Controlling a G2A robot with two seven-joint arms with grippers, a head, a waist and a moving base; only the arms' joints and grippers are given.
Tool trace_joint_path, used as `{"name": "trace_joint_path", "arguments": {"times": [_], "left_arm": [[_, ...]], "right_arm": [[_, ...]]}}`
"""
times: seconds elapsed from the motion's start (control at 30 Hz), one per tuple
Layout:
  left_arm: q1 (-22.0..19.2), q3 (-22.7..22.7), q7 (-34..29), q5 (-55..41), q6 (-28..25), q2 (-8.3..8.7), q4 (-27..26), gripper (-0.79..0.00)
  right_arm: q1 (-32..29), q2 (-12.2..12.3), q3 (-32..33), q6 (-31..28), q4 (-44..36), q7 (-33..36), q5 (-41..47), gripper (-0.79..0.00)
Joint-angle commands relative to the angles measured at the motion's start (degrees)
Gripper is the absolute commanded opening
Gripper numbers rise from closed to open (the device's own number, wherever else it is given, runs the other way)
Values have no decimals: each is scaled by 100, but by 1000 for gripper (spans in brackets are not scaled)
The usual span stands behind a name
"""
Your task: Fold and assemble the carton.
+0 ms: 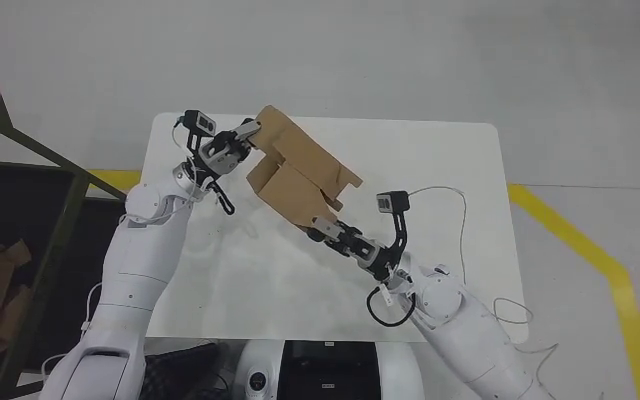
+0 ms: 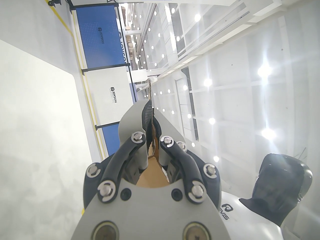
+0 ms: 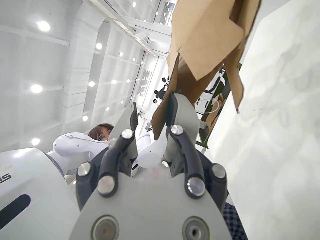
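A brown carton (image 1: pixel 300 165), partly folded with loose flaps, hangs tilted above the white table (image 1: pixel 440 180) between both arms. My left gripper (image 1: pixel 246 137) is shut on the carton's far left edge; in the left wrist view the cardboard (image 2: pixel 152 173) runs edge-on between the closed fingertips of that gripper (image 2: pixel 150 108). My right gripper (image 1: pixel 318 229) is at the carton's near lower corner. In the right wrist view this gripper (image 3: pixel 155 102) stands open, with a flap of the carton (image 3: pixel 205 26) between its fingers, lying against one finger (image 3: pixel 181 111).
A thin white cable (image 1: pixel 450 195) loops over the table's right part. A dark rack (image 1: pixel 40 230) with cardboard pieces stands off the table's left edge. Bare table surface (image 3: pixel 275 101) lies under and in front of the carton.
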Motion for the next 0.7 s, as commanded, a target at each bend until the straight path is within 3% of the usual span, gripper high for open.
{"name": "trace_joint_path", "arguments": {"times": [0.0, 0.67], "left_arm": [[32, -26, -18, -14, 34, 6, -58, -785], [381, -407, -500, 292, 434, 148, -242, -785]], "right_arm": [[7, -6, -5, 22, -4, 10, -24, -760], [-83, 19, 429, 51, -145, -37, -91, -785]]}}
